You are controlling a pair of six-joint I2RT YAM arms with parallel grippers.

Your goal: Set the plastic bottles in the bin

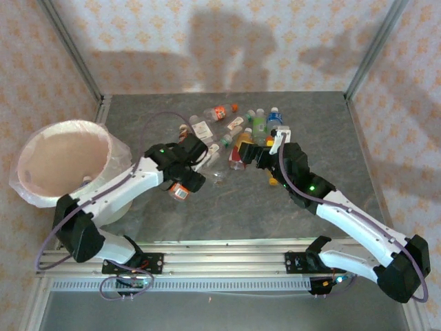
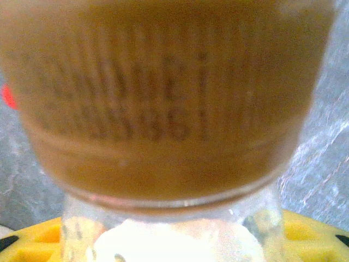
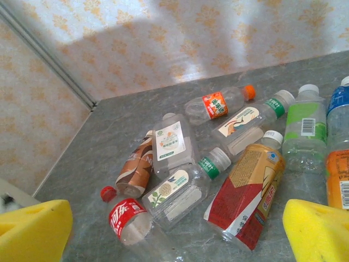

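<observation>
The left gripper (image 1: 182, 183) pinches an orange-labelled bottle (image 2: 163, 109), print blurred; the right gripper (image 3: 174, 232) gapes over plastic bottles (image 3: 180, 188)

Desk (image 1: 234, 214): grey, marbled top.
Walls (image 1: 138, 34): pale wallpaper with orange motifs, at 9, 12 and 3 o'clock.
Rail (image 1: 220, 262): silver, slotted, at 6 o'clock.

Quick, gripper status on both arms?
Left gripper: closed on an orange-labelled bottle.
Right gripper: open, holding nothing.
</observation>
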